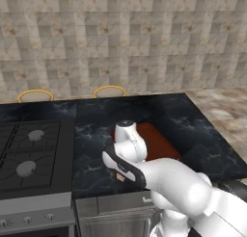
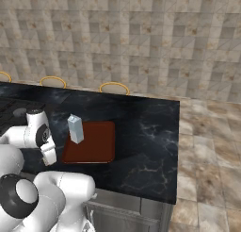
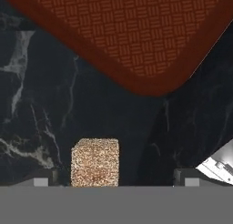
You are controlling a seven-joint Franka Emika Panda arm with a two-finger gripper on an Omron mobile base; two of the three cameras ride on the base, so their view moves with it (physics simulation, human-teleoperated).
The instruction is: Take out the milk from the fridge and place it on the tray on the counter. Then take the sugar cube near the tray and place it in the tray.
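The counter (image 2: 141,127) is a black marble-look slab with faint white veins, running from the gas stovetop (image 1: 29,154) on the left to its open end on the right. On it lies the tray (image 2: 96,144), a flat reddish-brown rectangle, and the milk (image 2: 75,128) stands upright on the tray's left part in the right base view. The white arm (image 1: 169,178) bends down over the counter's front edge, just beside the tray's near corner (the corner shows at the top of the hand view, ribbed in a woven pattern (image 3: 136,36)). The gripper (image 3: 113,180) is spread wide, empty, its two dark tips low at either side. The sugar cube (image 3: 95,162), tan and speckled, sits on the bare counter between those tips, nearer the left one, close to the tray but apart from it.
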